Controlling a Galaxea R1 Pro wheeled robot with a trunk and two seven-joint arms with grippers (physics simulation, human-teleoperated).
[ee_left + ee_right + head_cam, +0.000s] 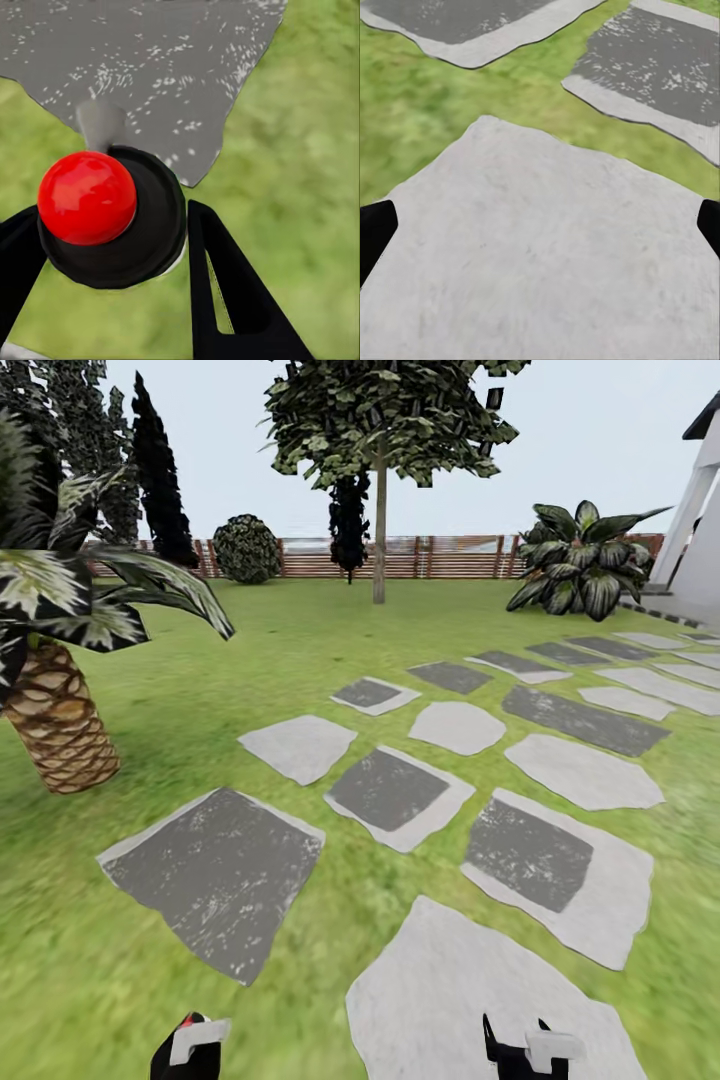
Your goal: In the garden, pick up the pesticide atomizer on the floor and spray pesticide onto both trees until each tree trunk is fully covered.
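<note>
The pesticide atomizer (pixel 86 196) shows in the left wrist view as a glossy red round top on a black collar, with a grey nozzle stub beyond it. My left gripper (pixel 112 214) is shut on that collar, one black finger on each side, above grass and a dark paving slab. In the head view the left gripper (pixel 190 1050) sits at the bottom edge with a bit of red showing. My right gripper (pixel 544 225) is open and empty over a pale slab, and appears low in the head view (pixel 522 1048). A tree (pixel 385 420) with a pale trunk (pixel 380 540) stands far ahead by the fence.
A scaly palm (pixel 60 725) stands close on the left. Grey and pale paving slabs (pixel 220 870) run ahead and to the right across the lawn. A wooden slat fence (pixel 440 557) closes the far side, with a broad-leaf plant (pixel 580 565), a round bush (pixel 246 548) and a white building corner (pixel 700 530).
</note>
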